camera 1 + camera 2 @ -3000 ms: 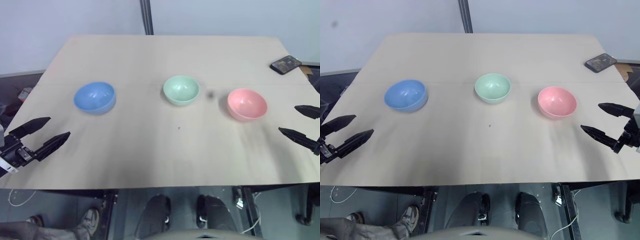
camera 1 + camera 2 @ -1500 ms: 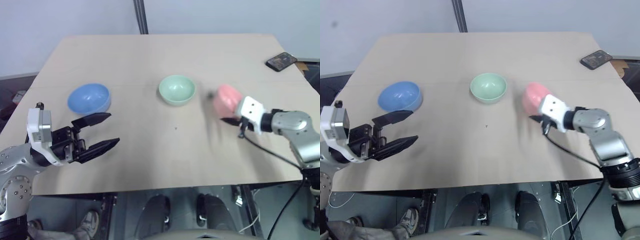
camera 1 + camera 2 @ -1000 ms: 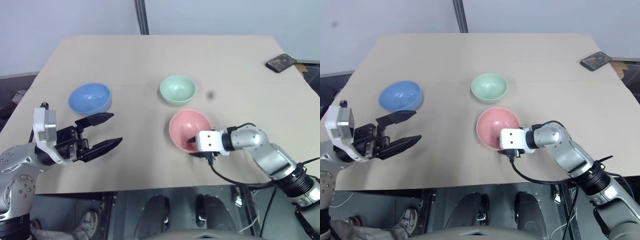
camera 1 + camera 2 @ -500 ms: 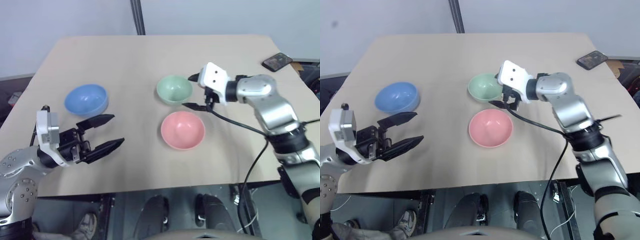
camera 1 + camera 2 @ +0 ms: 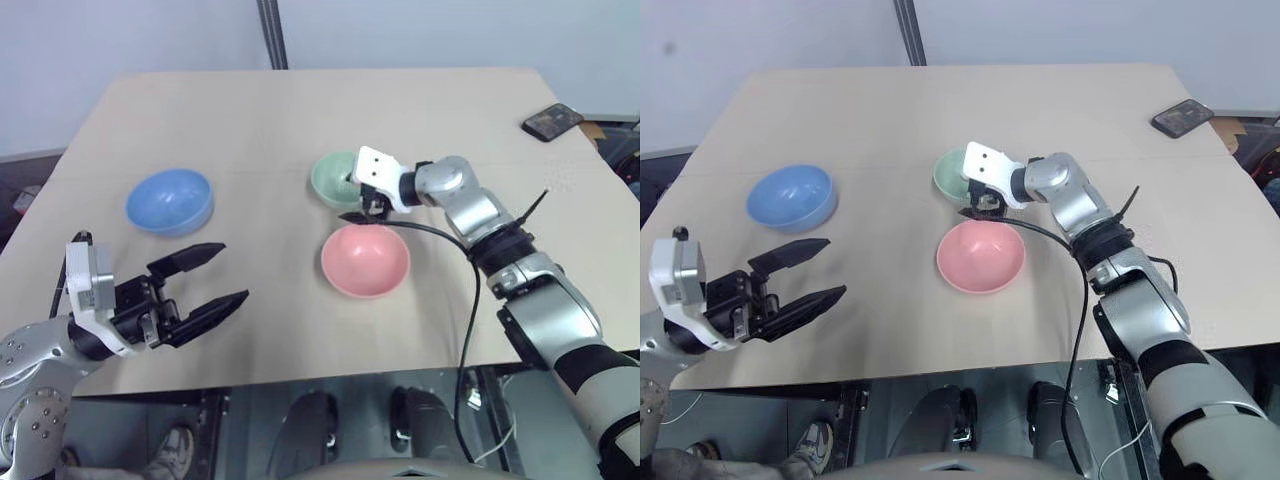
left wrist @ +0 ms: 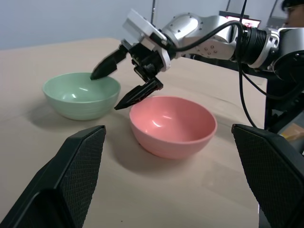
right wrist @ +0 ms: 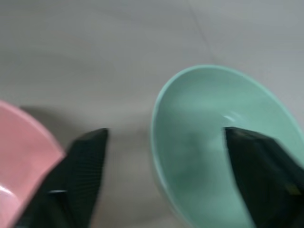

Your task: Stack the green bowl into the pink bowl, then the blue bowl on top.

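Right jaws (image 6: 127, 84): you see them parted and holding nothing, straddling the near rim of the small round pale mint-green bowl (image 7: 223, 142), one finger above its hollow, the other outside its wall.
Green bowl: it stands upright on the pale wooden counter (image 5: 300, 120); from these jaws it lies directly ahead, rim between the fingers.
Small round salmon-pink bowl (image 5: 365, 260): upright on the counter just beside the green bowl, under and slightly behind the outer finger of the right jaws; empty.
Small round light sky-blue bowl (image 5: 169, 200): upright, well apart from the right jaws; it sits off to the left side of the left jaws (image 5: 210, 282), not touching them.
Left jaws: spread wide, empty, hanging above the counter.
Handling, judged: you should expect a light, stiff, smooth-walled bowl, probably plastic or melamine; the glossy wall may slip under a shallow pinch.
Where to hold, judged: take the rim wall, one finger inside and one outside, seated well below the lip.
Risk, judged: closing off-centre could tip or skid the bowl toward the pink one.
Other item: a dark phone (image 5: 552, 121) lies at the far counter edge, well clear of both jaws.
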Controlling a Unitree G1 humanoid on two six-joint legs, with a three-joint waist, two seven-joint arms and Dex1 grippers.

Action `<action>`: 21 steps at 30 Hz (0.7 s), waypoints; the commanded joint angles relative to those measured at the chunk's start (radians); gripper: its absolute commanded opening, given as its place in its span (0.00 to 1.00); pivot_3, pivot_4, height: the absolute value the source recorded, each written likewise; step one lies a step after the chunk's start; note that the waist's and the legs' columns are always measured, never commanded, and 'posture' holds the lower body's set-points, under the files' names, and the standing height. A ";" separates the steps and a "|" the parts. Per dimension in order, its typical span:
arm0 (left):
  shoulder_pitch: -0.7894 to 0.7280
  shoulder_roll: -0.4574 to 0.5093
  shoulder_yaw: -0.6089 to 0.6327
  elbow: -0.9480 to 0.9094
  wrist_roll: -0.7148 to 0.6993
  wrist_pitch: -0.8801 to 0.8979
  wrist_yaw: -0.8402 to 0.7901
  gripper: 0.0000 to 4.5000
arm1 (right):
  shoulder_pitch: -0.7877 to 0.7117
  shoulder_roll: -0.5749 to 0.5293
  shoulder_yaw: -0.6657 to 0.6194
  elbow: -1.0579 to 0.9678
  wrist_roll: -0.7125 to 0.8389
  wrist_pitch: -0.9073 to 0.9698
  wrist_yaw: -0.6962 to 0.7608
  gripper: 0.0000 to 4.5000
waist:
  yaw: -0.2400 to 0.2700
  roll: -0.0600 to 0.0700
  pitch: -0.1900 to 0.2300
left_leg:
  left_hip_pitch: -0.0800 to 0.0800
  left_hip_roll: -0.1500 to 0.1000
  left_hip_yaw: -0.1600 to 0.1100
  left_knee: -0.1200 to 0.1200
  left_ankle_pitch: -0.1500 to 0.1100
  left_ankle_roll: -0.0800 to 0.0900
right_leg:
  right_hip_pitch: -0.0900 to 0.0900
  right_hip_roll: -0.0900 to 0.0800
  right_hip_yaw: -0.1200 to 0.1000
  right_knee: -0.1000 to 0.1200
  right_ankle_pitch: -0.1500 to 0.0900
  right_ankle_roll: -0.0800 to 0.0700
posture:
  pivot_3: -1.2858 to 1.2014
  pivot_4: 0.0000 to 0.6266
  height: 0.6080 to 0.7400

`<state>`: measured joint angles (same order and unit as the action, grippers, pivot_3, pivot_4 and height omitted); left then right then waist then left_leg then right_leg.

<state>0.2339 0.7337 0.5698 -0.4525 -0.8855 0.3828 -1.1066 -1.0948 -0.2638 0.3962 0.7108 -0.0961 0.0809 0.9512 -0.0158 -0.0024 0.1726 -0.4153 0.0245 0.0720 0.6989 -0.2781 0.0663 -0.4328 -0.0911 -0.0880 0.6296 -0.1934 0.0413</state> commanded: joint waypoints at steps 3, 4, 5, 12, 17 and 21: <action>0.015 -0.005 0.032 -0.043 -0.019 -0.013 0.013 1.00 | -0.042 0.011 -0.012 0.049 -0.038 -0.077 -0.019 0.29 | -0.005 0.000 0.000 | 0.000 0.000 0.000 0.000 0.000 0.000 | 0.000 0.000 0.000 0.000 0.000 0.000 | 0.52 0.24 1.00; 0.016 -0.006 0.032 -0.045 -0.020 -0.014 0.014 1.00 | -0.043 0.012 -0.009 0.060 -0.049 -0.092 -0.026 0.20 | -0.007 0.000 0.000 | 0.000 0.000 0.000 0.000 0.000 0.000 | 0.000 0.000 0.000 0.000 0.000 0.000 | 0.52 0.24 1.00; 0.017 -0.007 0.031 -0.046 -0.021 -0.014 0.016 1.00 | -0.044 0.013 -0.008 0.068 -0.056 -0.105 -0.029 0.08 | -0.009 0.000 0.000 | 0.000 0.000 0.000 0.000 0.000 0.000 | 0.000 0.000 0.000 0.000 0.000 0.000 | 0.52 0.24 1.00; 0.006 -0.006 0.020 -0.041 -0.025 -0.015 0.024 1.00 | -0.057 -0.017 -0.050 -0.009 -0.042 -0.141 0.012 0.00 | -0.016 0.001 0.001 | 0.000 0.000 0.000 0.000 0.000 -0.001 | 0.000 0.000 0.000 0.000 0.000 0.000 | 0.52 0.24 1.00; -0.010 -0.010 0.010 -0.032 -0.024 -0.012 0.030 1.00 | 0.037 -0.157 -0.119 -0.389 0.119 0.000 0.229 0.00 | -0.009 0.002 0.002 | -0.001 0.000 0.000 0.000 0.000 -0.001 | -0.001 0.000 0.000 0.000 0.000 0.000 | 0.52 0.24 1.00; -0.019 -0.015 0.004 -0.017 -0.020 -0.013 0.031 1.00 | 0.182 -0.336 -0.182 -0.753 0.283 0.216 0.360 0.00 | 0.004 0.002 0.001 | 0.000 0.000 -0.001 -0.001 0.000 -0.001 | 0.000 0.000 -0.001 -0.002 0.000 0.000 | 0.52 0.24 1.00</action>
<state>0.2152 0.7193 0.5636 -0.4595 -0.8982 0.3835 -1.0748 -0.9518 -0.5490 0.2627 0.1176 0.1001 0.2043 1.2570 -0.0115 -0.0007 0.1737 -0.4153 0.0247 0.0716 0.6974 -0.2783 0.0655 -0.4324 -0.0911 -0.0884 0.6273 -0.1933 0.0415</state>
